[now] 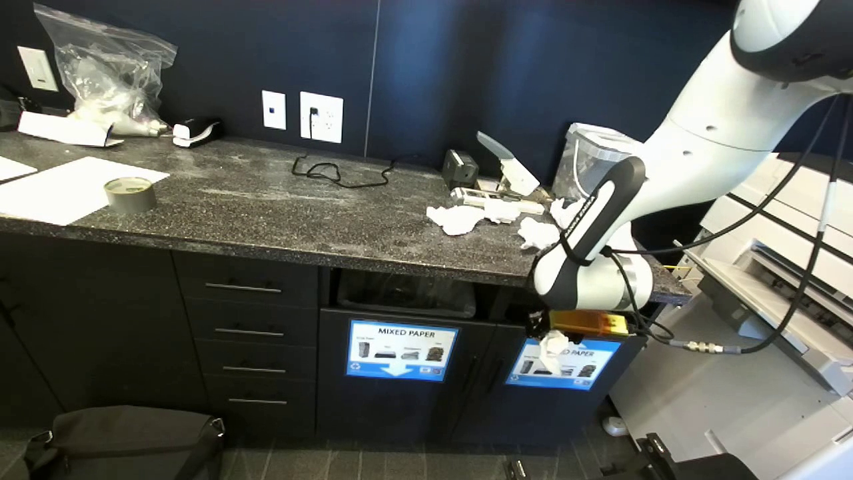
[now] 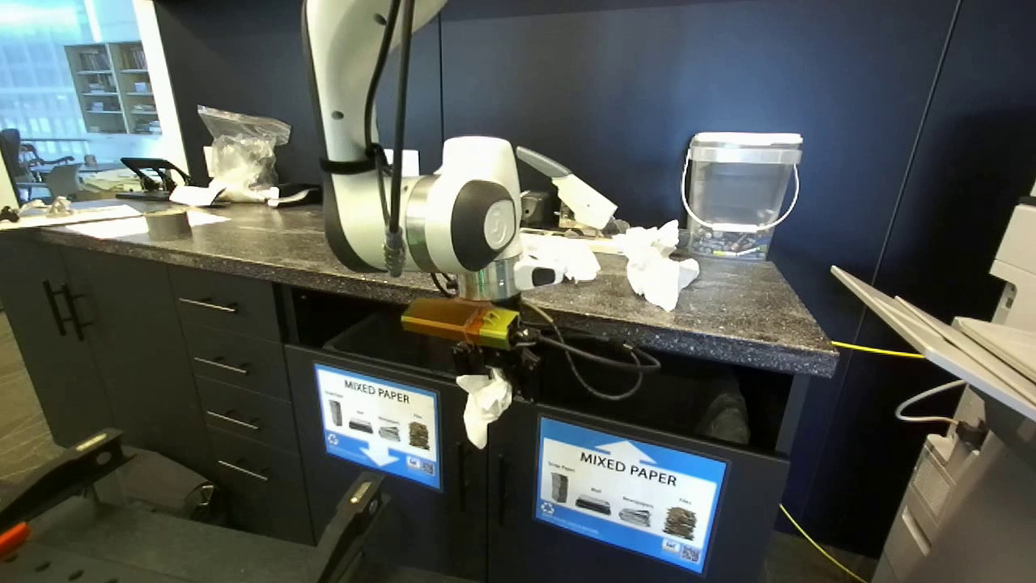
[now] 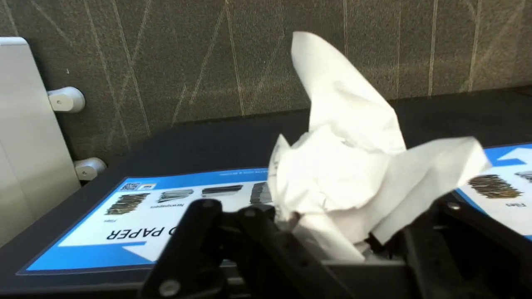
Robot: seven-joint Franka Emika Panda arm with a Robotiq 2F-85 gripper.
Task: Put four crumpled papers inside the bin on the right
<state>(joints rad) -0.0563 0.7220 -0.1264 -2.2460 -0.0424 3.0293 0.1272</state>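
Because the crumpled paper (image 2: 486, 405) hangs from the tool (image 2: 492, 368), its weight, presumably slight, should matter little; what will count is its give, for the thin creased folds ought to be soft, springy and quick to squash, not slippery, and likely to tear only at loose edges. The bunched core (image 3: 332, 170) looks the best place to take hold, and the tool pinches the upper end, jaws closed in on it, with most of the paper free below. Its long axis runs close to upright: a tapering tongue (image 2: 477, 427) points down towards the carpet (image 3: 166, 62), leaning slightly left in an exterior view, while a shorter flap (image 3: 449, 166) juts left. It is outside the right-hand bin (image 2: 751, 518), on the near side of the cabinet fronts (image 2: 405, 510); whether it touches them cannot be told. The wrist view sets it between the left label (image 3: 511, 195) and the right label (image 3: 145, 220). Further crumpled papers (image 1: 456, 219) lie on the worktop (image 1: 300, 220), overlapping too much to count surely; beyond them, at the far right, stands a lidded translucent bucket (image 2: 736, 190), and right of the worktop a printer (image 1: 786, 373).
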